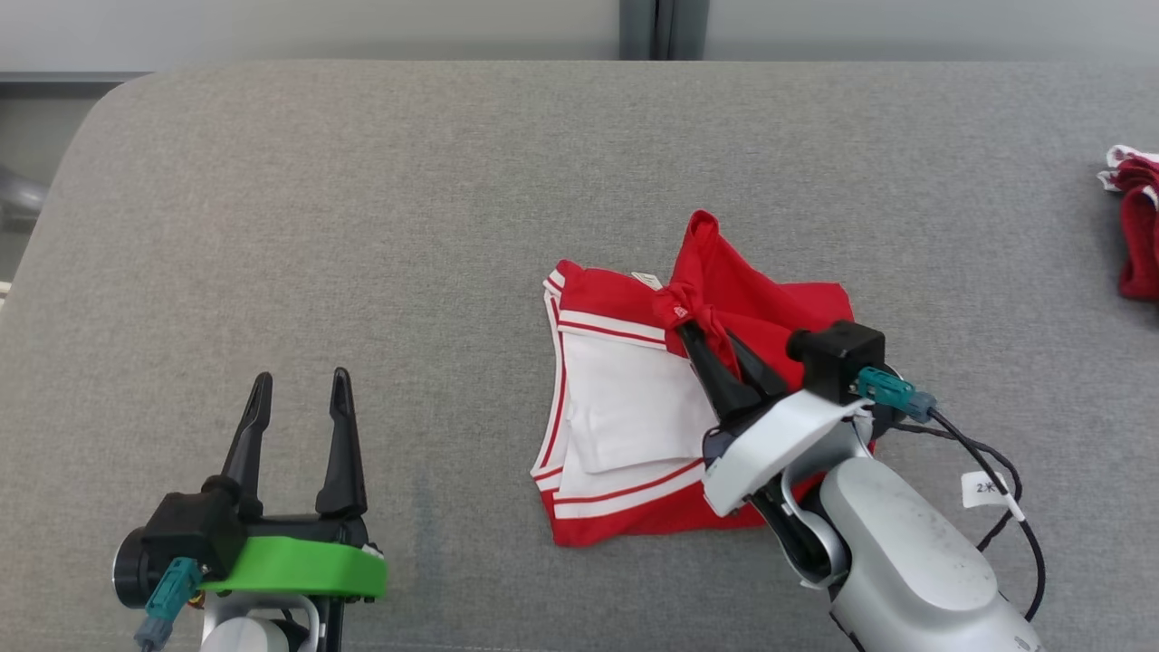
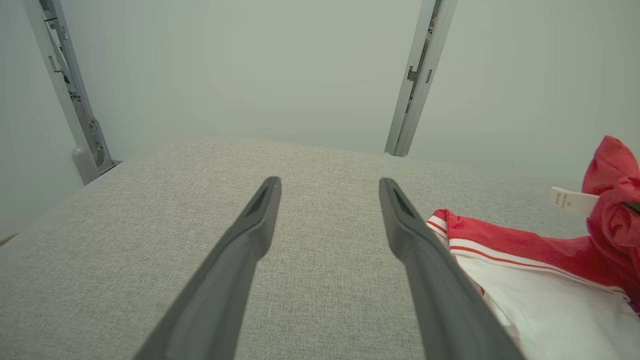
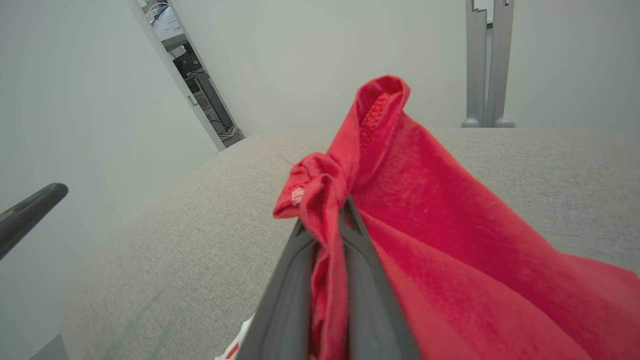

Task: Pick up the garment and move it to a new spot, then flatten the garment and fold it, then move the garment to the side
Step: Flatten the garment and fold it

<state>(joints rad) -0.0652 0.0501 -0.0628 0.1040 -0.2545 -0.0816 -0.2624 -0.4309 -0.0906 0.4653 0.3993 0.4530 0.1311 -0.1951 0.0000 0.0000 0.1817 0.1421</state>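
Note:
The garment [image 1: 625, 407] is red and white with thin stripes, lying part-folded on the grey padded surface [image 1: 362, 226] right of the middle. My right gripper [image 1: 702, 330] is shut on a bunched red fold of it, lifted over the white panel; the red cloth [image 3: 425, 235] drapes away to the right from the pinched fold between the closed fingers [image 3: 370, 300]. My left gripper [image 1: 301, 385] stands open at the lower left, apart from the garment, with nothing between its fingers [image 2: 250, 240]. The garment's striped edge [image 2: 525, 260] lies just right of the left gripper.
Another red and white cloth [image 1: 1136, 226] lies at the surface's far right edge. A grey upright post [image 1: 661, 27] stands behind the back edge. The surface's rounded left corner [image 1: 100, 118] drops off to the floor. A cable [image 1: 1014, 489] loops off the right wrist.

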